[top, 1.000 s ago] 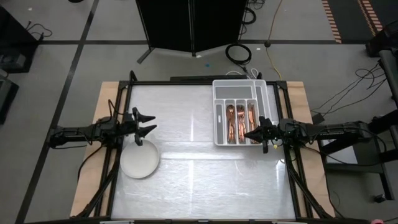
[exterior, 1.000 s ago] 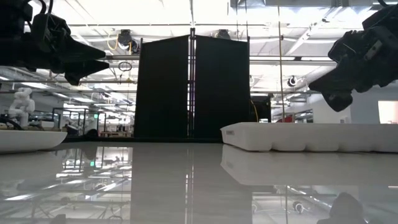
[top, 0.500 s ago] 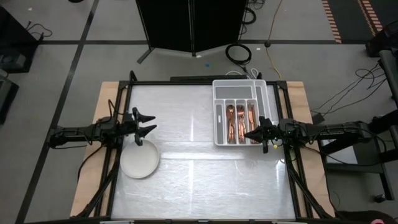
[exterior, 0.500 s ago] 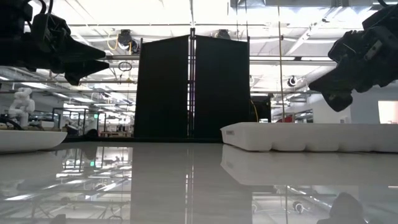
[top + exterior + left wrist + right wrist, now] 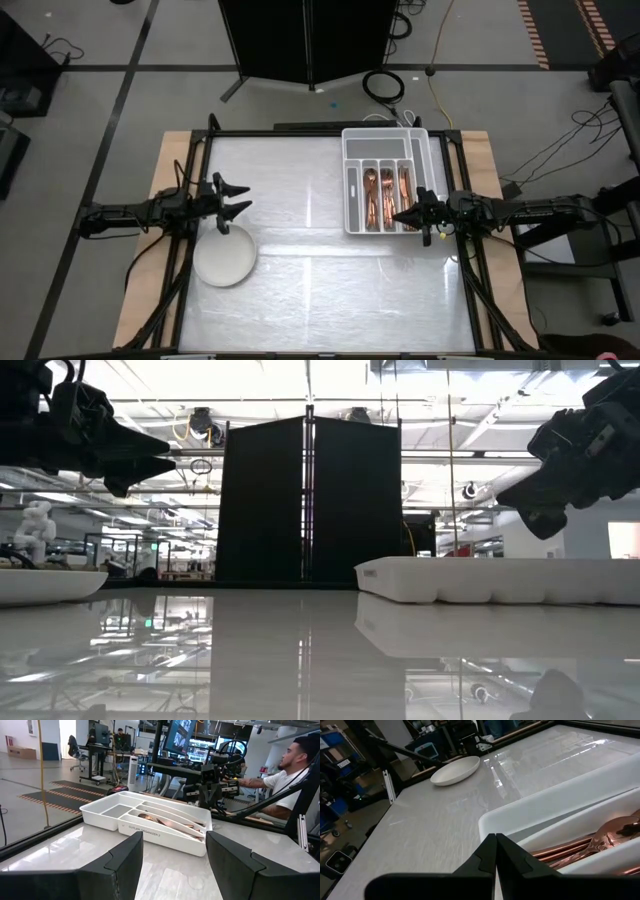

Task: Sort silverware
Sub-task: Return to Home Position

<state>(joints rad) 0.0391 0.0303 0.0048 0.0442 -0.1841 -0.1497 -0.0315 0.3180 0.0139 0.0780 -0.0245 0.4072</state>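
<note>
We're seeing all the silverware (image 5: 386,196) lying in the white tray (image 5: 347,182) at the far right of the table, filling the three middle long slots lengthwise. The right wrist view is showing copper handles and spoon bowls (image 5: 602,841) stacked inside the tray wall (image 5: 545,807). The right gripper (image 5: 401,215) is hanging above the tray's near end with its fingers (image 5: 487,851) pressed together on nothing. In the low view it's sitting clear above the tray (image 5: 500,580). The left gripper (image 5: 240,198) is hovering at the table's left side, just beyond the far rim of the round white plate (image 5: 225,257), not touching it. Its fingers (image 5: 122,862) are partly open and empty, pointing across the table at the tray (image 5: 150,827). The plate is resting near the left edge, well apart from the tray. A person (image 5: 287,770) is sitting off the table's near right corner, on the near side of the right arm.
</note>
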